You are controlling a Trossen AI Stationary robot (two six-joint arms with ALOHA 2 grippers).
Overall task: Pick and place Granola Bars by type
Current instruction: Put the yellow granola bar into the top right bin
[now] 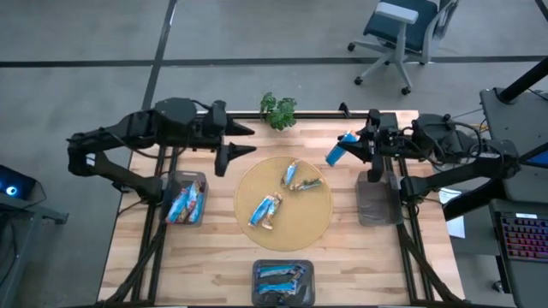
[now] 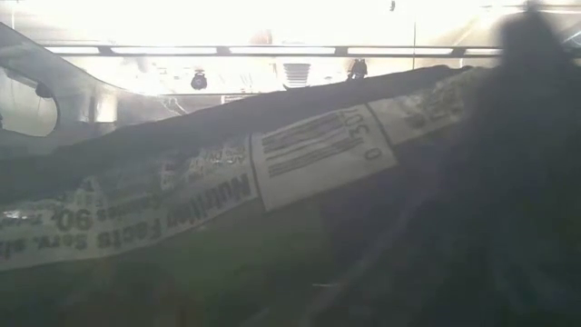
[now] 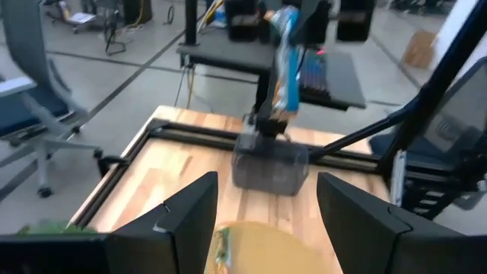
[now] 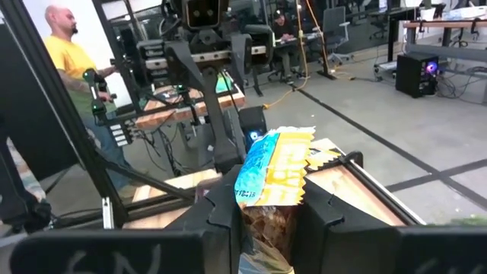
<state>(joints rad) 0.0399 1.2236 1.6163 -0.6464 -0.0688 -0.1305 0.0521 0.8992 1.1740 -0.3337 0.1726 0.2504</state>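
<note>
Midway thru sorting: counter point(image 1: 214, 265) w/ round mat point(image 1: 317, 224) holding four Granola Bars point(image 1: 265, 210), right tool point(image 1: 349, 145) pinching a blue bar point(image 1: 336, 154) aloft near far-right, next needs lowering into right bin point(image 1: 373, 208); left tool point(image 1: 244, 141) spread, idle far-left.

A robotics lab in an open-plan office hall

A wooden worktop point(image 1: 214, 257) on a black metal frame stands on a bare grey concrete floor point(image 1: 77, 34), with a blue swivel chair point(image 1: 401, 27) at the upper right of the high view and a keyboard point(image 1: 524, 244) at its lower right edge. The right wrist view looks into the room behind — rows of desks, chairs and a computer tower point(image 4: 417, 72), cables across the floor, and a person in a yellow shirt point(image 4: 67, 57) standing at the upper left.
</note>
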